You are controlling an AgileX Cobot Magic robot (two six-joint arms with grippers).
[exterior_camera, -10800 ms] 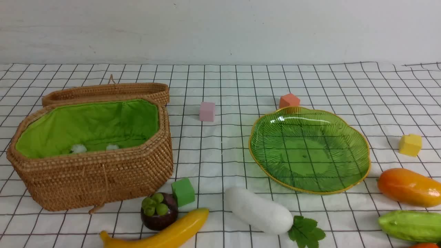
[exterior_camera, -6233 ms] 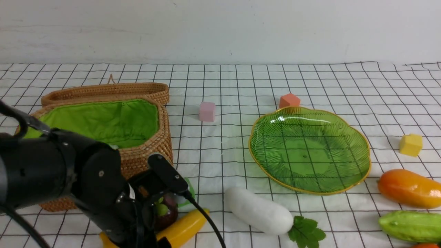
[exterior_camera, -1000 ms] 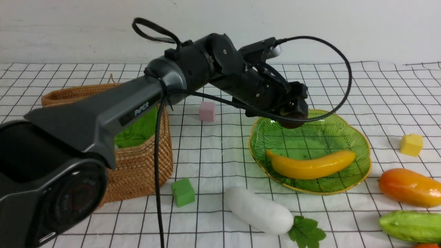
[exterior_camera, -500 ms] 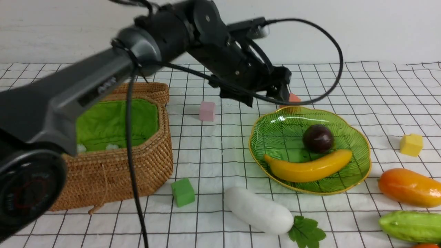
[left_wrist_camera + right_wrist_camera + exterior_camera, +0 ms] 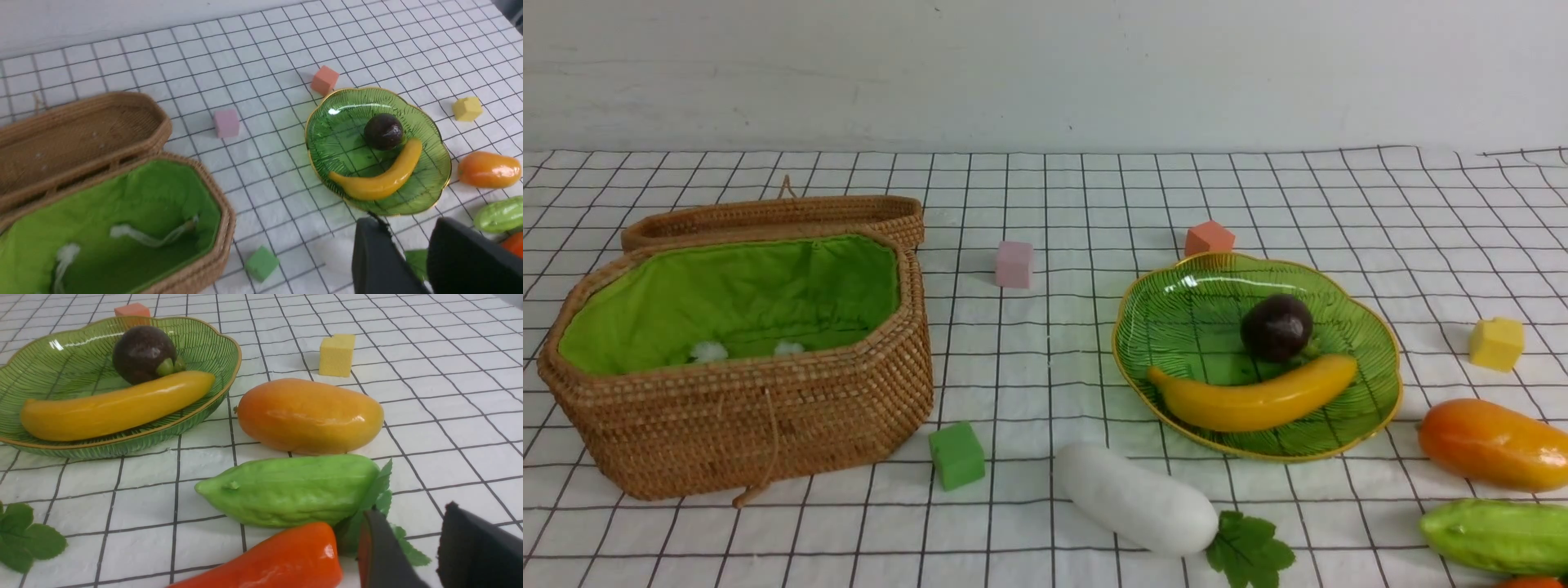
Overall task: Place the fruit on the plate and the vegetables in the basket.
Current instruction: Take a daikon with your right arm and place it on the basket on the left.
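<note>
Left gripper [image 5: 408, 232] shows from its own wrist camera as two dark fingers [image 5: 380, 261] parted by a narrow gap, with nothing between them, hanging over the checked cloth [image 5: 265, 49]. Beyond them the plate [image 5: 327, 122] carries the mangosteen [image 5: 383, 131] and the banana [image 5: 380, 181], which touch. The mango [image 5: 488, 169], gourd [image 5: 500, 214] and pepper [image 5: 515, 245] lie on the cloth off to one side. The basket [image 5: 220, 228] stands open, well apart from the plate, with its lid [image 5: 81, 130] lying against its far side. From the right wrist, the right gripper [image 5: 410, 514] sits low over the cloth, jaws apart and empty, just beside the pepper. The gourd lies between the pepper and the mango, and the mango lies just beside the plate but off it, with a yellow cube [image 5: 336, 354] behind it. In the front view the radish [image 5: 1135, 498] lies on the cloth near the plate's front rim. A green cube [image 5: 956, 455] sits between it and the basket. A pink cube [image 5: 1014, 264] lies between basket and plate farther back, and an orange cube [image 5: 1209, 238] sits just behind the plate.
</note>
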